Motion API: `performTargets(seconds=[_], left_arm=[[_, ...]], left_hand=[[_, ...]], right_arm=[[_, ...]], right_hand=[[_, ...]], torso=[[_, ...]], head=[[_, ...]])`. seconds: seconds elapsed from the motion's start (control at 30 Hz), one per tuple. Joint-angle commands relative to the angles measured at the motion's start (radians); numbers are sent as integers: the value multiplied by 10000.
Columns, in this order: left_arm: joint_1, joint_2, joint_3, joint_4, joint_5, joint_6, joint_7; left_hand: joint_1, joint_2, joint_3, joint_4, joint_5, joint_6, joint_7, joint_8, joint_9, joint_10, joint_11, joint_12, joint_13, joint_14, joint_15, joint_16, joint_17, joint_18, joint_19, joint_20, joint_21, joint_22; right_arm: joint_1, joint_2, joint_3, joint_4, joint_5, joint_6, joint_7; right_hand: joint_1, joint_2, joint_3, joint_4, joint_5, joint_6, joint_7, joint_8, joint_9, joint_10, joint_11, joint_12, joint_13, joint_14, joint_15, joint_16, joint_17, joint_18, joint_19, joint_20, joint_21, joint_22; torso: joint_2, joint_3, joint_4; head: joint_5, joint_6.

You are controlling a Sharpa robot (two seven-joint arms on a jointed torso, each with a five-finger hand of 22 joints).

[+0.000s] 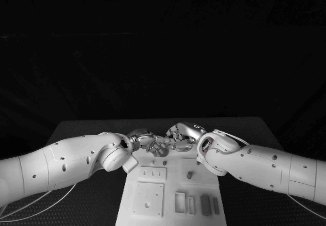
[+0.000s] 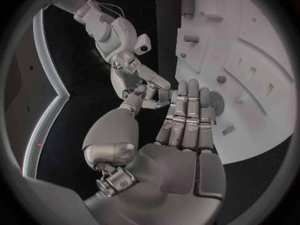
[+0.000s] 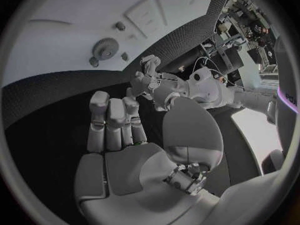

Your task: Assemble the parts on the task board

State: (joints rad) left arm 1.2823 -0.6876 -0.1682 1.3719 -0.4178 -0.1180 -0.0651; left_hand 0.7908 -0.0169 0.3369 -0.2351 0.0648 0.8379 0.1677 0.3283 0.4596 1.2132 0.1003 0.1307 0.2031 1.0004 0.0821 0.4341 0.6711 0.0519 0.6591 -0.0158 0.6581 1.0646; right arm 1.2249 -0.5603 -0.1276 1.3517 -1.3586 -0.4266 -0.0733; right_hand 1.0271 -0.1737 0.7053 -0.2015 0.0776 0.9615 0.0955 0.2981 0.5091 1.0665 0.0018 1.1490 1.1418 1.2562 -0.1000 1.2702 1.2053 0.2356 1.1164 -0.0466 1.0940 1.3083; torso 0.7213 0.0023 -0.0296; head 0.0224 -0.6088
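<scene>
Both hands met above the far end of the white board (image 1: 170, 193), which lay in the middle of the black desk (image 1: 81, 129). The left hand (image 1: 146, 140) and the right hand (image 1: 182, 136) were close together, fingertips nearly touching. The left held no part; whether the right held one, I could not tell. The left fingers (image 2: 187, 115) lay straight and together; the right fingers (image 3: 112, 120) were bent. Small parts (image 1: 204, 205) sat on the board's near end.

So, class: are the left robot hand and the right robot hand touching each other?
Cannot tell. In the head view the left robot hand and right robot hand meet and overlap, showing neither contact nor a gap plainly.
</scene>
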Motion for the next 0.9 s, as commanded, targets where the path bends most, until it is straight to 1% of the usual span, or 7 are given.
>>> performTargets(seconds=[0.03, 0.23, 0.6, 0.63, 0.67, 0.7, 0.9], left_arm=[[8, 49, 6, -8, -105, 20, -35], [8, 60, 6, -57, 4, -62, 56], [7, 114, 4, -81, 87, 117, 133], [7, 115, 4, -88, 103, 110, 124], [7, 114, 4, -99, 158, 110, 127], [7, 114, 4, -104, 173, 110, 128], [7, 114, 3, -120, 309, 175, 91]], left_hand=[[-20, 135, -19, -72, 82, 66, -17, -22, -17, 29, -44, -34, 14, 21, -20, -1, 15, 76, -16, -14, 60, -15], [-101, 472, -17, -174, 257, 110, -38, -47, -40, 39, -62, -40, 34, 24, -20, -17, 27, 58, -41, -15, 89, -59], [-75, 1182, 84, -544, 1307, 511, -192, 63, -10, 313, -227, 79, 150, 29, -36, -41, 72, 8, -103, -28, 219, -140], [82, 1170, 208, -519, 1185, 567, -213, 72, -10, 354, -248, 95, 168, 37, -42, -39, 81, 3, -104, -36, 252, -146], [454, 819, 916, -199, 326, 596, -226, 47, -26, 366, -258, 86, 183, 40, -42, -46, 92, -1, -88, -36, 282, -187], [574, 817, 1260, -115, -92, 672, -242, 73, -18, 429, -279, 115, 203, 66, -52, -36, 100, -3, -71, -41, 304, -199], [635, 488, 2088, -72, -35, 816, -269, 66, -30, 540, -313, 148, 275, 106, -60, -11, 144, -64, -114, -60, 478, -206]], right_arm=[[-4, 25, 3, 41, -148, 283, 141], [-5, 94, 2, 36, -162, 410, 127], [-5, 182, 0, 4, -163, 537, 143], [-5, 187, 0, -5, -162, 553, 143], [-5, 194, 0, -14, -162, 562, 143], [-5, 197, -1, -22, -162, 571, 141], [-6, 223, -2, -61, -162, 606, 148]], right_hand=[[71, 23, -8, -58, 47, 240, 177, -9, 15, -51, 9, 39, 15, 77, -28, 36, 9, 262, -1, -66, 53, 194], [64, 42, -7, -56, 58, 240, 176, -11, 16, -48, 8, 43, 26, 85, -29, 45, 24, 262, 0, -68, 62, 192], [54, 67, -7, -54, 68, 253, 173, -6, 20, -46, 6, 45, 38, 81, -30, 44, 28, 262, 0, -69, 73, 190], [53, 68, -8, -54, 69, 254, 173, -6, 21, -46, 6, 45, 39, 80, -30, 43, 27, 262, -1, -69, 73, 190], [52, 69, -8, -54, 70, 255, 173, -6, 21, -46, 5, 44, 39, 74, -30, 37, 21, 262, -1, -69, 74, 190], [51, 70, -8, -54, 70, 255, 173, -6, 21, -46, 5, 44, 39, 74, -30, 36, 20, 262, -1, -69, 74, 189], [43, 81, -9, -52, 76, 262, 171, -3, 23, -49, 4, 41, 44, 59, -31, 22, 8, 262, -5, -69, 77, 188]], torso=[[-4, -5, -11], [4, -10, -30], [-8, -10, -13], [-8, -8, -14], [-7, -8, -13], [-7, -8, -13], [-8, -2, -22]], head=[[-6, -17], [-24, -17], [-60, -56], [-60, -59], [-62, -62], [-62, -62], [-74, -83]])
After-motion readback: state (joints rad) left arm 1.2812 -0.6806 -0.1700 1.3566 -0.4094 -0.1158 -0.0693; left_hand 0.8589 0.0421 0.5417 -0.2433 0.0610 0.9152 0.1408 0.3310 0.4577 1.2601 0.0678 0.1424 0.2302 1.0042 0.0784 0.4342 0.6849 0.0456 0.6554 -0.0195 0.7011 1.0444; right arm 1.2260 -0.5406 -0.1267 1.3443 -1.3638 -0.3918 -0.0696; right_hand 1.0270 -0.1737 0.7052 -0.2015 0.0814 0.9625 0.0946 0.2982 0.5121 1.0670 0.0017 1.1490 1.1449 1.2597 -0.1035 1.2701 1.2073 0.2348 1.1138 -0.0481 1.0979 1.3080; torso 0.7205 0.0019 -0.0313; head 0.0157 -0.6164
